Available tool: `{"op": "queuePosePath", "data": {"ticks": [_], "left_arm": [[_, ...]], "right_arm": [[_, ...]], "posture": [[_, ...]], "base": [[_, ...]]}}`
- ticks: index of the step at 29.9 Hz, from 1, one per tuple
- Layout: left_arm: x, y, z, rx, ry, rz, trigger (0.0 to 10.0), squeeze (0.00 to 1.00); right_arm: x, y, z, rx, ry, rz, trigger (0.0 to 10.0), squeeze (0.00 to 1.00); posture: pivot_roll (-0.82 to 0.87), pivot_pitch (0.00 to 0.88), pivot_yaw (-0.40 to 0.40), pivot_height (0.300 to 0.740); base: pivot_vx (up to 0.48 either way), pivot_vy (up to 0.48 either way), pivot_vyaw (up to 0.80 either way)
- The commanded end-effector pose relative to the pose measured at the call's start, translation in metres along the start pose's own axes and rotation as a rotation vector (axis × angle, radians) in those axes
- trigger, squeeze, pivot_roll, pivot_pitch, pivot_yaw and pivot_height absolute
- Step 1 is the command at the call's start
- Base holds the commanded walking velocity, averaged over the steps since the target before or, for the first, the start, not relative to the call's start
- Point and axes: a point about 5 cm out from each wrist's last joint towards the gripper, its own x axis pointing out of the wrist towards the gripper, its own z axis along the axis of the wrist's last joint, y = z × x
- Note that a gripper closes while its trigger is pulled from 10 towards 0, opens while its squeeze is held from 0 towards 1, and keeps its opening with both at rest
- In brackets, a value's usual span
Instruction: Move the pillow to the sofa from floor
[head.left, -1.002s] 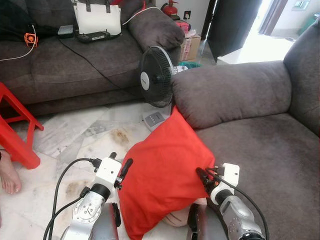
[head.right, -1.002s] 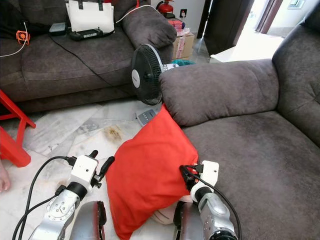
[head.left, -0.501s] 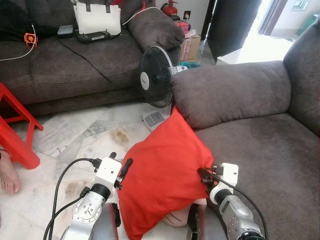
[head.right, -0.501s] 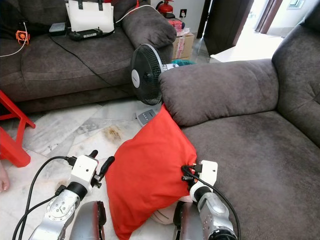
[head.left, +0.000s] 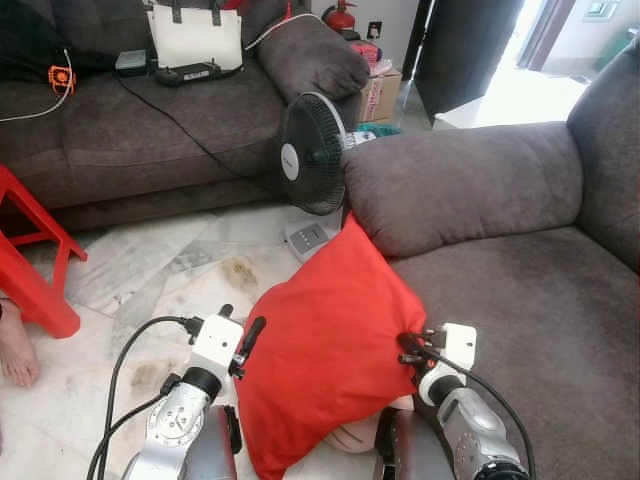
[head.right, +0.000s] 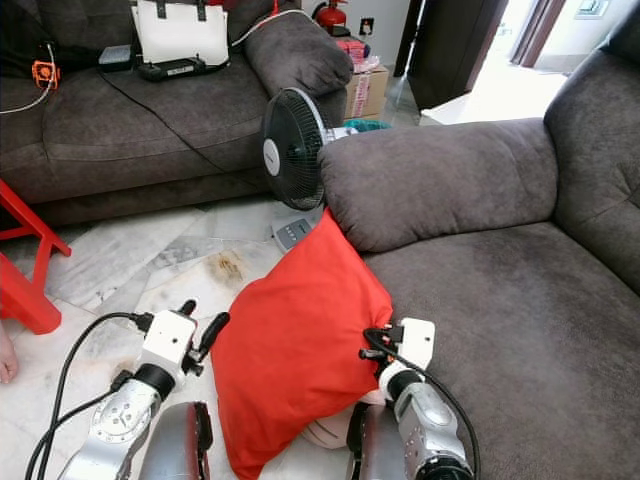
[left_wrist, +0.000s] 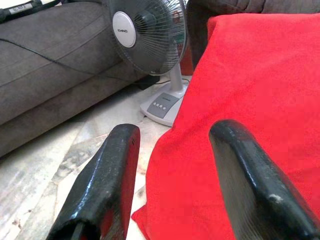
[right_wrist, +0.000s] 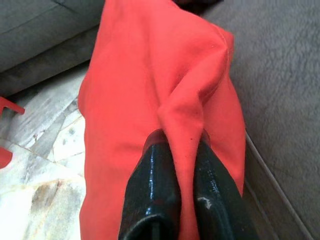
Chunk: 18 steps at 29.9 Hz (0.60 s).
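- One red pillow (head.left: 325, 345), soft plain cloth, plump and roughly square, stands on edge on the marble floor (head.left: 150, 270), its top corner leaning against the front of the grey sofa (head.left: 520, 300).
- My right tool (right_wrist: 176, 165) has both glossy black fingers (right_wrist: 152, 195) pinched together on a raised fold of the pillow's cloth at its sofa-side edge.
- My left tool (left_wrist: 172, 172) sits at the pillow's other side, its two black fingers spread apart; one finger lies over the red cloth, the other over bare floor.
- Sofa fabric looks short-piled and fuzzy, with a thick rounded armrest just above the pillow's corner.
- Floor is polished pale marble with brownish stains.
- Behind the pillow stands a black round-caged fan (head.left: 312, 160) on a grey base.
- Second grey sofa (head.left: 150, 120) beyond carries a white bag (head.left: 195, 35) and a black cable.
- Red plastic stool (head.left: 35, 260) at the left edge, a person's bare foot (head.left: 15, 350) beside it.
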Motion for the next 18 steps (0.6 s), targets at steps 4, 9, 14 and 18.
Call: {"op": "queuePosePath", "data": {"ticks": [4,9,14,18], "left_arm": [[0.000,-0.003,-0.004,-0.031,0.018,-0.003,10.0,0.00],[0.000,-0.003,-0.003,-0.044,0.017,0.008,10.0,0.00],[-0.001,-0.003,-0.004,-0.057,0.016,0.022,10.0,0.00],[-0.001,-0.002,-0.003,-0.058,0.014,0.024,10.0,0.00]], "right_arm": [[-0.001,0.002,0.006,-0.044,-0.043,0.024,0.0,0.00],[-0.004,0.002,0.005,-0.051,-0.059,0.025,0.0,0.00],[-0.009,0.009,0.005,-0.156,-0.084,0.080,0.0,0.00],[-0.014,0.016,0.010,-0.194,-0.167,0.088,10.0,0.00]], "posture": [[0.14,0.033,-0.091,0.541],[0.13,0.022,-0.087,0.541],[0.13,0.016,-0.081,0.541],[0.13,0.017,-0.076,0.541]], "base": [[0.000,0.000,0.00],[0.000,0.000,0.00],[0.000,0.000,0.00],[0.000,0.000,0.00]]}}
